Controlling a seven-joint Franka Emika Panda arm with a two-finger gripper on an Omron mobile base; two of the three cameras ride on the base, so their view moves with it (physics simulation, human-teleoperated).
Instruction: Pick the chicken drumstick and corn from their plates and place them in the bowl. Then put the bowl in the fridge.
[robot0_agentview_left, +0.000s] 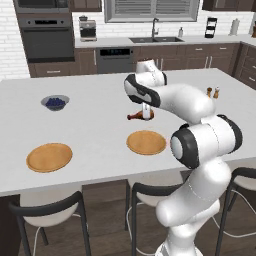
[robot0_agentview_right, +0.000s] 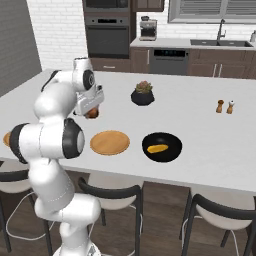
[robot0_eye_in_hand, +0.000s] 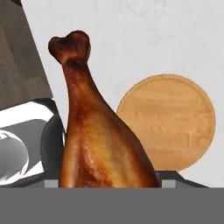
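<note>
White counter; left to right from the bowl: bowl, then gripper grasping the chicken drumstick, lifted above the empty plate. Drumstick's long axis horizontal, bone end toward bowl. Judged next: carry bowlward.

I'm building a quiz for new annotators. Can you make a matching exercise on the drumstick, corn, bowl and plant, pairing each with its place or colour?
1. chicken drumstick
2. corn
3. bowl
4. plant

A. on a black dish
B. dark blue inside
C. in the gripper, above the counter
D. in a black pot

Pairs: 1-C, 2-A, 3-B, 4-D
</note>
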